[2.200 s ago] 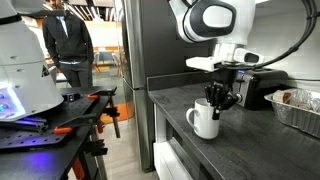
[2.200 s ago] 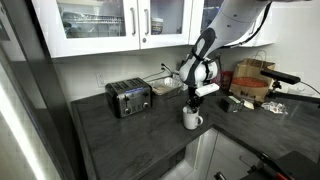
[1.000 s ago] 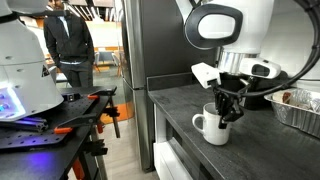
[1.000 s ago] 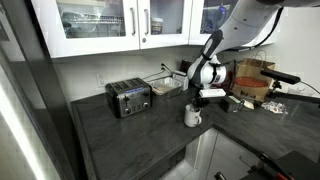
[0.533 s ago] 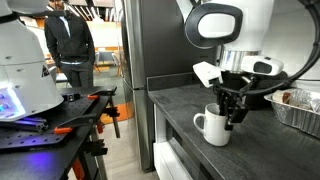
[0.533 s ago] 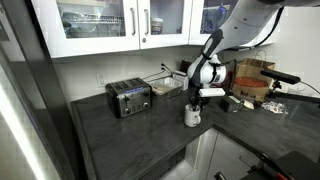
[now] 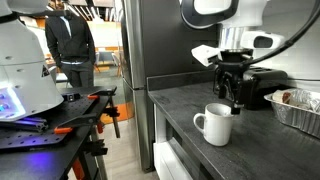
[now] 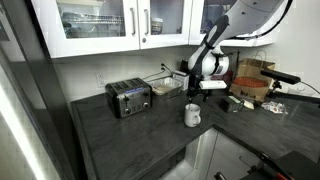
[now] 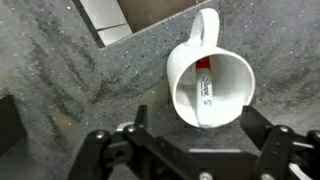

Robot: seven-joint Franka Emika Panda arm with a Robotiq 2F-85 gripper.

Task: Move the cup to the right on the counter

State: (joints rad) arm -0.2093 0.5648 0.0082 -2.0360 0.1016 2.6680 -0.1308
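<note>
The white cup (image 7: pixel 215 124) stands upright on the dark grey counter (image 7: pixel 178 100), near its front edge, with its handle pointing away from the gripper. In the wrist view the cup (image 9: pixel 210 90) lies just ahead of the jaws, and a marker with a red end rests inside it. My gripper (image 7: pixel 233 100) hangs above and slightly behind the cup, open, with nothing between its fingers (image 9: pixel 262 125). The cup (image 8: pixel 192 115) and the raised gripper (image 8: pixel 195 93) are apart in both exterior views.
A chrome toaster (image 8: pixel 128 98) stands further along the counter (image 8: pixel 120 135). A foil tray (image 7: pixel 300 106) and a black appliance (image 7: pixel 265 88) sit behind the cup. A cardboard box (image 8: pixel 250 80) is nearby. Across the aisle are a workbench with orange tools (image 7: pixel 60 118) and a person (image 7: pixel 65 40).
The gripper was shut on the marker in the cup a second ago. It has opened, let go and risen, and the cup stays standing on the counter.
</note>
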